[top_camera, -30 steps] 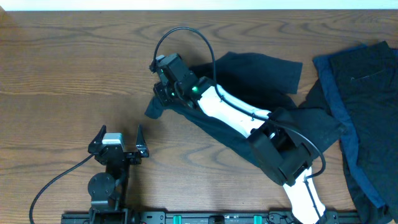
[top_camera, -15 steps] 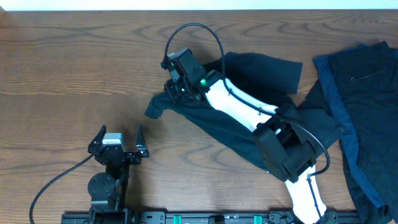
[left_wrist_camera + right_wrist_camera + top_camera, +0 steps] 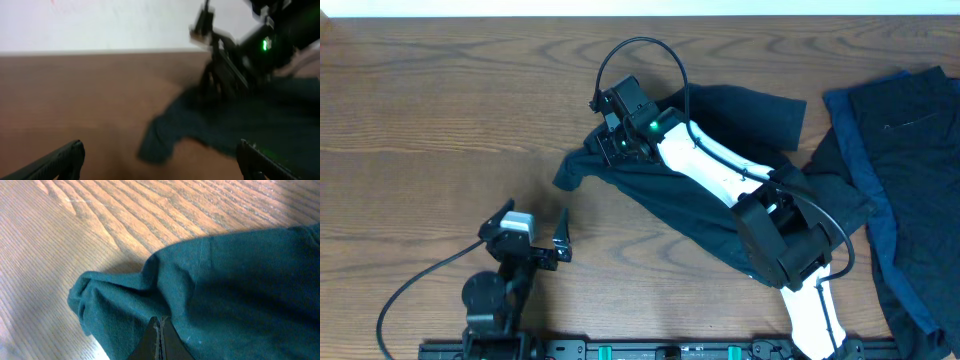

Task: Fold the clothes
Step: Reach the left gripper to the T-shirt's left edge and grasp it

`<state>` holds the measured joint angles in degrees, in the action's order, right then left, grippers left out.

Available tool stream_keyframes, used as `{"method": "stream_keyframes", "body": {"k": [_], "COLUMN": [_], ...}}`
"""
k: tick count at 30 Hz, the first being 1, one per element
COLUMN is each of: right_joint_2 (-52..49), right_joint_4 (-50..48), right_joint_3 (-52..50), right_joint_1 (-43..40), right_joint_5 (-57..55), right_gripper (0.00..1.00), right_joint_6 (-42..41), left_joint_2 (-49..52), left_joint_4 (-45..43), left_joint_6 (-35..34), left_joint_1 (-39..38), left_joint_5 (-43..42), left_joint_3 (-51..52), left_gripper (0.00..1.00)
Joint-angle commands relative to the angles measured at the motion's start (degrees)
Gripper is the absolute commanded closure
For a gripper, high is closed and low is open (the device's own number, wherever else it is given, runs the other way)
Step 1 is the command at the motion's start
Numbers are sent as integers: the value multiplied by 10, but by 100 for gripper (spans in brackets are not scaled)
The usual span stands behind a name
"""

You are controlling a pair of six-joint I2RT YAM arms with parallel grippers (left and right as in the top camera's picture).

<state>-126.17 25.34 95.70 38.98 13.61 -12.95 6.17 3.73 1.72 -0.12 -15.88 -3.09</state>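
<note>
Since the earlier overhead frame the right gripper [image 3: 609, 150] has slid rightward along the edge of the dark garment [image 3: 730, 110] and closed, while the left gripper [image 3: 533, 216] has swung slightly right. Right jaws are now pressed together, apparently pinching a thin fold near the garment's bunched left end [image 3: 100, 300]. The left claw stands spread wide over bare table [image 3: 420, 100] at lower left, holding nothing. This garment lies crumpled across the frame's centre, with a second pile [image 3: 910, 150] at far right. To do this well, lift slowly, check the fabric follows, then pull the end outward to flatten it before folding.
</note>
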Motion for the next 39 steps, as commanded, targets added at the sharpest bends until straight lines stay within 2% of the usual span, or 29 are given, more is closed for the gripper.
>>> {"method": "stream_keyframes", "body": {"k": [1,11,25,31,39], "right_joint_2": [-11,-14,-14,-14,-14], "right_joint_4": [-6,15,24,37,39], "right_joint_3": [9,9,9,9,9], "right_joint_1": [3,3,3,3,3], "right_joint_5": [6,1,-14,-59,-59], "right_gripper": [99,99,99,99,99], "right_joint_6": [4,4,4,4,4], "left_joint_2": [61,276,341,358,469], "left_joint_4": [5,-34,-45,-50,46], "left_joint_6": [0,0,0,-13,-22], "left_joint_1": [-1,-1,-1,-1,-1], "left_joint_5": [-30,-30,-28,-137,-130], "left_joint_3": [-58,-157,-158,-170,-313], "left_gripper": [2,2,2,2,2]}}
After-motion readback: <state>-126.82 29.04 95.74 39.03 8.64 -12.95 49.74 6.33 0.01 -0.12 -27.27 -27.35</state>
